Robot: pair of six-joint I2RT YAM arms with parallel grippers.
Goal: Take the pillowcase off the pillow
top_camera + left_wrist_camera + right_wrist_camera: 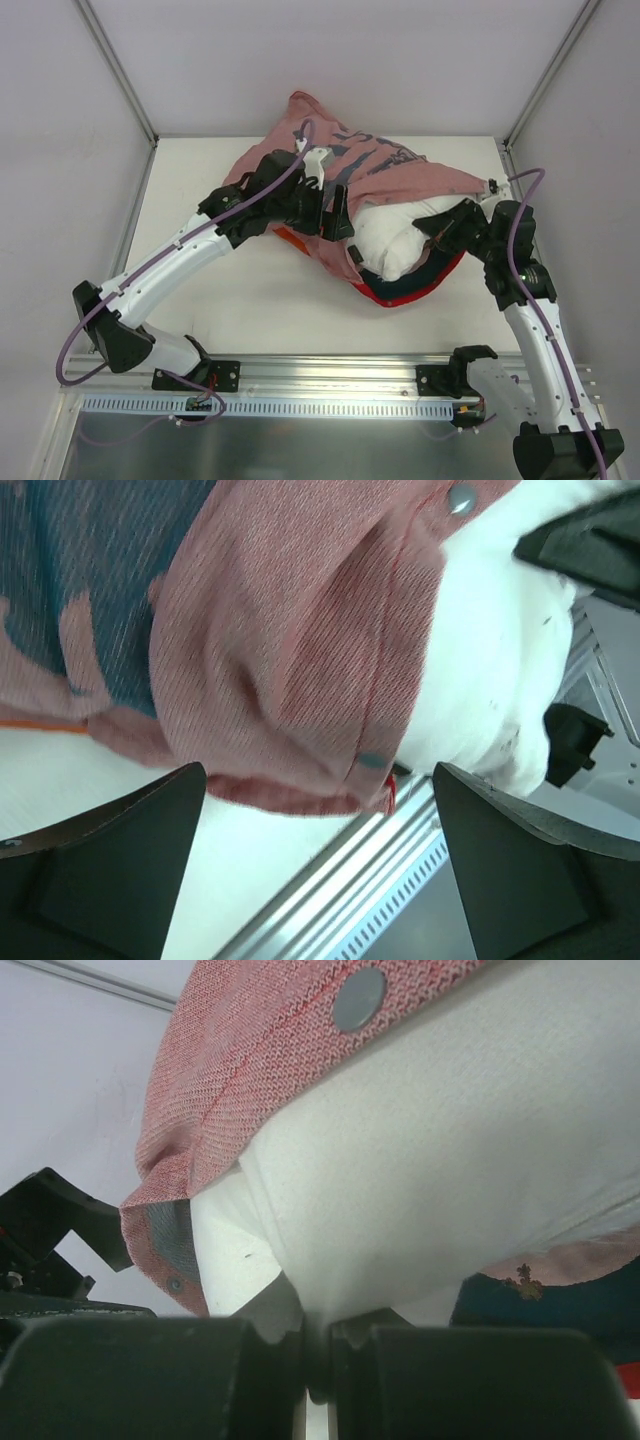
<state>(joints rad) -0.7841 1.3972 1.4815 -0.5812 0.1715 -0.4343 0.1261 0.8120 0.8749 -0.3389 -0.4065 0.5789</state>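
Note:
The pillowcase lies inside out, faded pink with dark blue characters, bunched over the far half of the white pillow. Its red outer side shows under the pillow's near edge. My left gripper hangs at the pillowcase's open hem, fingers wide apart. In the left wrist view this gripper is open, and the pink hem hangs just beyond the fingertips, not between them. My right gripper is at the pillow's right side. The right wrist view shows it shut on a pinch of white pillow, below the snap-studded pillowcase edge.
An aluminium rail runs along the table's near edge by the arm bases. Frame posts and pale walls close in the back and sides. White tabletop shows in front of the bundle.

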